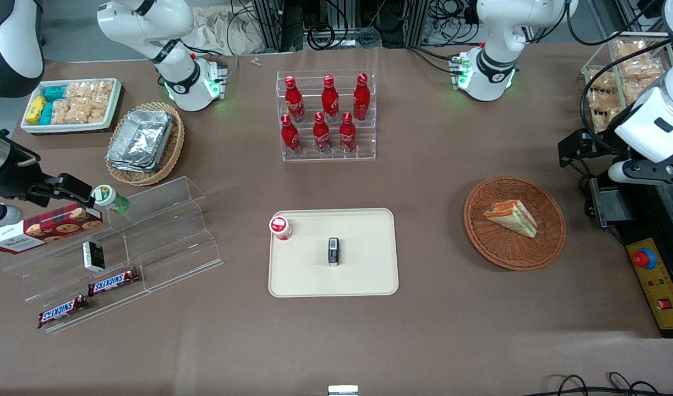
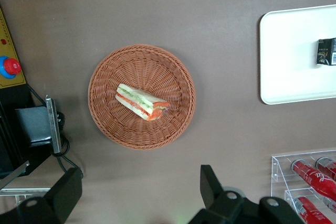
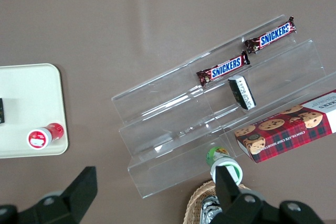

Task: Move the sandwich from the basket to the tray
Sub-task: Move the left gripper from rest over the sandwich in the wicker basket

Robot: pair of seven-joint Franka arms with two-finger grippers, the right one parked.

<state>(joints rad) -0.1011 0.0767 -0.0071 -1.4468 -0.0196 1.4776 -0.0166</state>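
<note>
From the front view you look steeply down on the whole table. Your left wrist camera looks straight down from high over the basket (image 2: 142,96), sharing it and the tray (image 2: 289,77) corner with the front view.

We see a brown table (image 1: 435,341) under even light, cables (image 1: 336,27) tangled at its edge farthest from us, and a yellow control box (image 1: 658,286) at the working arm's end.
</note>
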